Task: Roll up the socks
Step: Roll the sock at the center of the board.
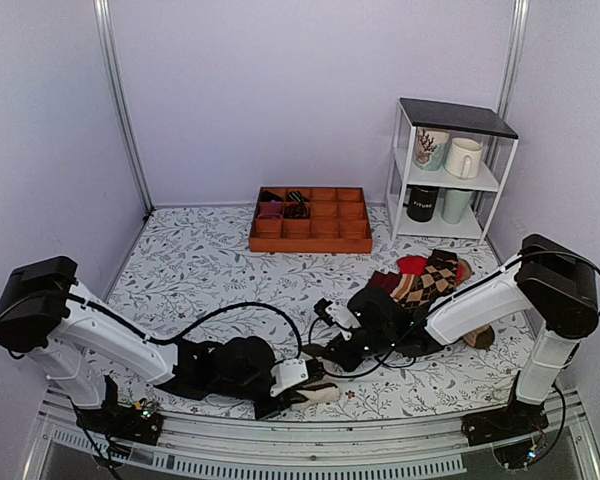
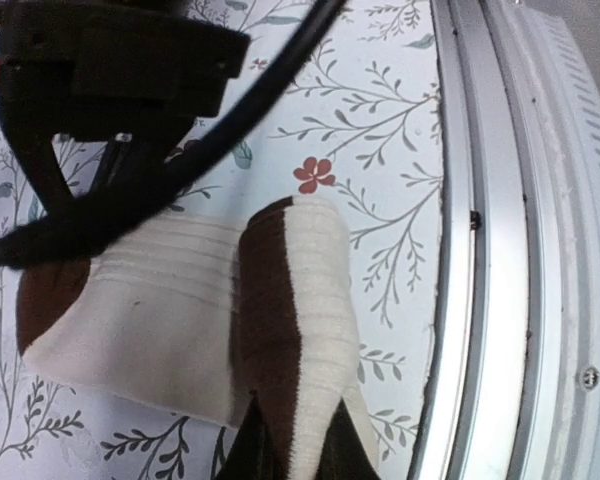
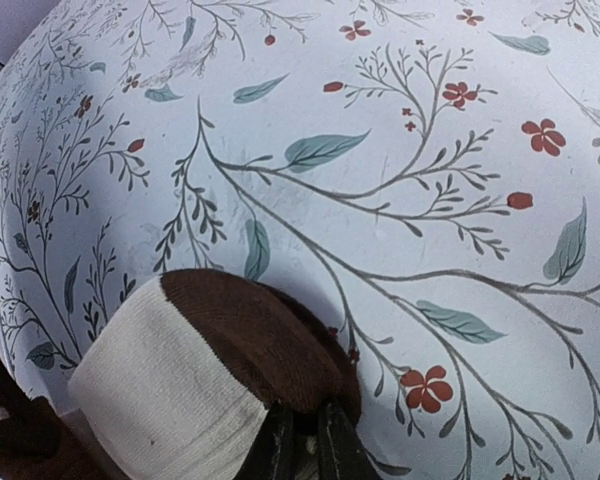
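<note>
The cream-white socks (image 1: 318,393) with dark brown parts lie near the table's front edge, between the two grippers. In the left wrist view a folded edge of the socks (image 2: 310,330), cream with a brown stripe, runs into my left gripper (image 2: 292,462), which is shut on it. My left gripper (image 1: 298,383) sits low by the front rail. In the right wrist view my right gripper (image 3: 300,448) is shut on the dark brown toe (image 3: 250,335), with cream fabric (image 3: 160,385) to its left. My right gripper (image 1: 327,352) is just behind the socks.
A pile of other socks, argyle, red and tan (image 1: 430,278), lies at the right. A wooden divided tray (image 1: 310,236) stands at the back. A white shelf with mugs (image 1: 450,170) stands at the back right. The metal front rail (image 2: 500,300) runs close beside the socks.
</note>
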`<state>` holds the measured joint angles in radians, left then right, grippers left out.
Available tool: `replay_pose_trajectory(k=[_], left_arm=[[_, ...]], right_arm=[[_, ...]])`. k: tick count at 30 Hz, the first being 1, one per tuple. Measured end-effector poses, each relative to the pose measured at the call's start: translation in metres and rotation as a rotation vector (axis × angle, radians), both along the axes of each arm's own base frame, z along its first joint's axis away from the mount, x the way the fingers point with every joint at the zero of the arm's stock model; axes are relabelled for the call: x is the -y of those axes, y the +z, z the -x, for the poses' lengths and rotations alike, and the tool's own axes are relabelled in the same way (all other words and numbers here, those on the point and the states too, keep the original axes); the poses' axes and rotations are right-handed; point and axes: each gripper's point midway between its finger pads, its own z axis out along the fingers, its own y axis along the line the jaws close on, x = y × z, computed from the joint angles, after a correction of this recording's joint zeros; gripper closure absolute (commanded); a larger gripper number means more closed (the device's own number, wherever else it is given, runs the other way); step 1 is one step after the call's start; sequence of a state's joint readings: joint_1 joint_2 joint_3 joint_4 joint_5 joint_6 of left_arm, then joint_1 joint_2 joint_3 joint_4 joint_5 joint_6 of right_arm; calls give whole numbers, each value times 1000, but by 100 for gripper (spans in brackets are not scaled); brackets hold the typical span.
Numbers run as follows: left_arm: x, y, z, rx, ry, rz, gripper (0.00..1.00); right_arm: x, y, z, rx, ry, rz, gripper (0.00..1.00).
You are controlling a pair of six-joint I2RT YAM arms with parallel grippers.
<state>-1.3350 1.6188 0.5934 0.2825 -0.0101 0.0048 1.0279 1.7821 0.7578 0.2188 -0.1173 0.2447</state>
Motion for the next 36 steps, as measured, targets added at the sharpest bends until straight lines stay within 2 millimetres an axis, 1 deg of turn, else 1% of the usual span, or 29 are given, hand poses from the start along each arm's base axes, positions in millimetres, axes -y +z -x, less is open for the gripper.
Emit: replay_pose_trajectory(k=[3, 5, 9, 11, 13, 15, 18, 21, 23, 26, 29, 31, 34, 36], left_arm=[[1, 0, 1, 27, -12, -16, 100], [6, -2, -1, 24, -15, -24, 100], [23, -9, -7, -55, 6, -16, 100], [26, -12, -10, -114, 28, -4, 100], [25, -12, -11, -184, 55, 21, 100], [23, -13, -12, -246, 80, 49, 100], [12, -14, -13, -340, 132, 81, 100], [3, -15, -14, -407, 174, 97, 100], [1, -15, -14, -440, 193, 109, 100], [1, -17, -14, -481, 208, 120, 100], [2, -17, -13, -511, 208, 128, 100], [3, -18, -12, -528, 202, 132, 100], [4, -18, -13, -546, 195, 140, 100], [4, -18, -13, -556, 192, 142, 100]], right_arm=[[-4, 0, -4, -3, -9, -5, 88], [-5, 0, -5, -2, -10, -8, 87], [-6, 1, -5, 1, -4, -12, 83], [-6, 1, -4, 3, 7, -16, 81], [-6, 1, -3, 8, 23, -18, 75], [-4, 3, -1, 19, 33, -22, 67], [6, 5, 5, 30, 44, -16, 58], [21, 11, 11, 55, 56, -3, 42], [26, 21, 12, 88, 69, -13, 37], [30, 48, 14, 179, 109, -70, 32], [30, 71, 26, 258, 198, -153, 27], [31, 76, 39, 288, 273, -201, 27], [35, 64, 58, 299, 378, -221, 26], [34, 57, 63, 305, 418, -218, 26]])
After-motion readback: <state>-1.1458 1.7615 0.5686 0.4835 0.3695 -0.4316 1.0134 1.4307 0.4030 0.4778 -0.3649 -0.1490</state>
